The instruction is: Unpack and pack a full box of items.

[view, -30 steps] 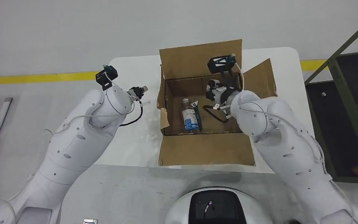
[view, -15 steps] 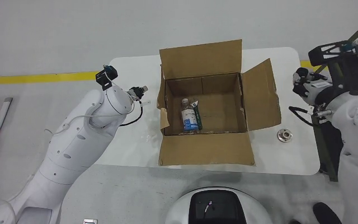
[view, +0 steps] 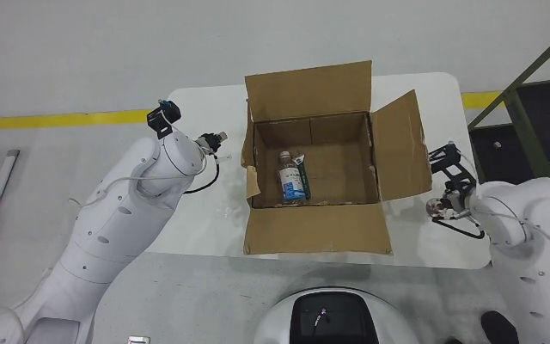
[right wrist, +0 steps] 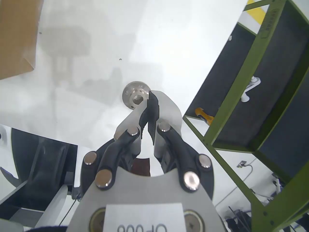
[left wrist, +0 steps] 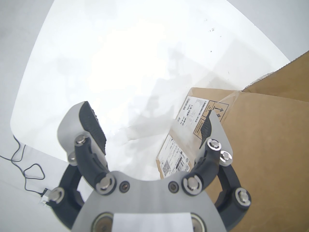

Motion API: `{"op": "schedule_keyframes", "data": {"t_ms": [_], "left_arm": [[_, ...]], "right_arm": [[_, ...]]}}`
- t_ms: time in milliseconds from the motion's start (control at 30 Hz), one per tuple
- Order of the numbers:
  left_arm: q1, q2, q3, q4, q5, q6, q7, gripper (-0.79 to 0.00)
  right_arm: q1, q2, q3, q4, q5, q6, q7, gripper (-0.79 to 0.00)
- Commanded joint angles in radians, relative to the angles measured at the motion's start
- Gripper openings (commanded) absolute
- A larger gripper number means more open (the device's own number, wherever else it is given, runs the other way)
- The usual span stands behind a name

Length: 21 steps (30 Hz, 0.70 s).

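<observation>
An open cardboard box [view: 314,95] stands mid-table with its flaps spread. Inside lie a clear bottle [view: 292,179] and a small dark tool [view: 302,165]. To the right of the box a metal disc [right wrist: 132,95] with a centre hole lies on the white table [view: 206,224]. My right gripper [right wrist: 147,97] is shut, its tips near the disc's rim; the top view shows this gripper [view: 440,205] just off the box's right flap. Beside the box's left wall [left wrist: 260,146], my left gripper [left wrist: 147,109] hangs open over bare table with nothing between its fingers; in the top view it [view: 215,140] sits near the back left corner.
A green metal rack [right wrist: 265,73] with dark shelves stands just past the table's right edge [view: 516,103], holding a yellow-handled tool [right wrist: 204,115] and a white part [right wrist: 251,89]. A thin cable [left wrist: 26,167] lies on the floor by the table's left side.
My right arm came out of the box, swung far right, then dropped to the metal disc on the table's right side. The left arm has kept still.
</observation>
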Motion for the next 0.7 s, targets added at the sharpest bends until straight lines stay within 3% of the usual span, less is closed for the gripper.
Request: {"op": "schedule_keyframes", "data": {"t_ms": [0,467,667], "left_arm": [[0.000,0.000,0.000,0.000,0.000,0.000,0.000,0.000],[0.000,0.000,0.000,0.000,0.000,0.000,0.000,0.000],[0.000,0.000,0.000,0.000,0.000,0.000,0.000,0.000]], "right_arm": [[0.003,0.001,-0.008,0.008,0.005,0.005,-0.001,-0.785],[0.004,0.002,-0.009,0.018,0.016,0.031,-0.001,-0.785],[-0.026,0.005,0.018,0.028,0.101,0.030,-0.074,-0.785]]}}
